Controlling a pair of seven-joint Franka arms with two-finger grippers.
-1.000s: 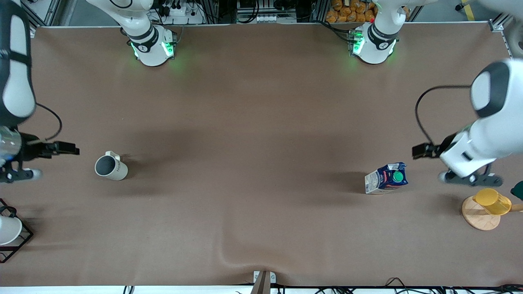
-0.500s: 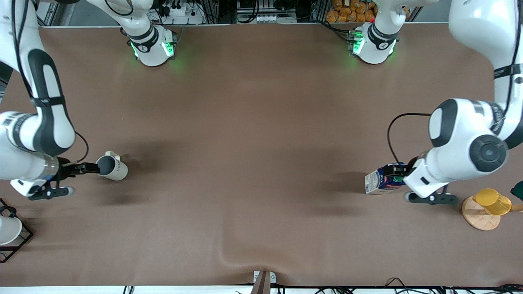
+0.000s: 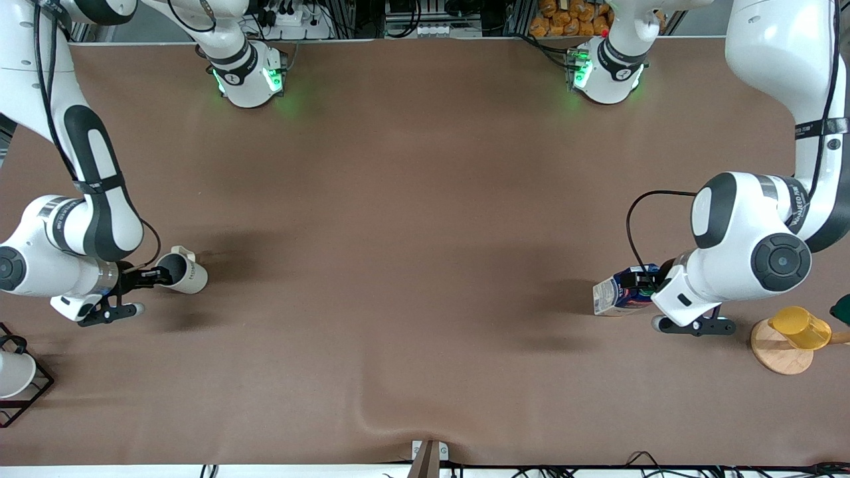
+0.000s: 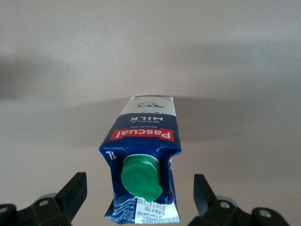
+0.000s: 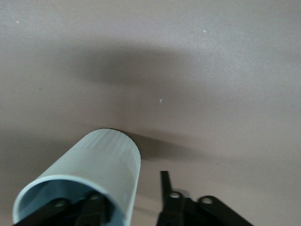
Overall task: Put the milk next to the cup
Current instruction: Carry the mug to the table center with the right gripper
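Observation:
The milk, a dark blue carton with a green cap, stands on the table toward the left arm's end. In the left wrist view the milk has its capped top between my fingers. My left gripper is open around that top, with a gap on both sides. The cup, a cream mug with a grey inside, stands toward the right arm's end. My right gripper is closing and straddles the rim of the cup, one finger inside and one outside.
A bright yellow cup hangs on a round-based wooden mug stand near the left arm's end, nearer the camera than the milk. A white cup sits in a black wire rack at the right arm's end. The table cover has a wrinkle.
Both arms have swung in over the table. My left gripper has come onto the milk's top and my right gripper onto the cup's rim. Milk and cup have not moved.

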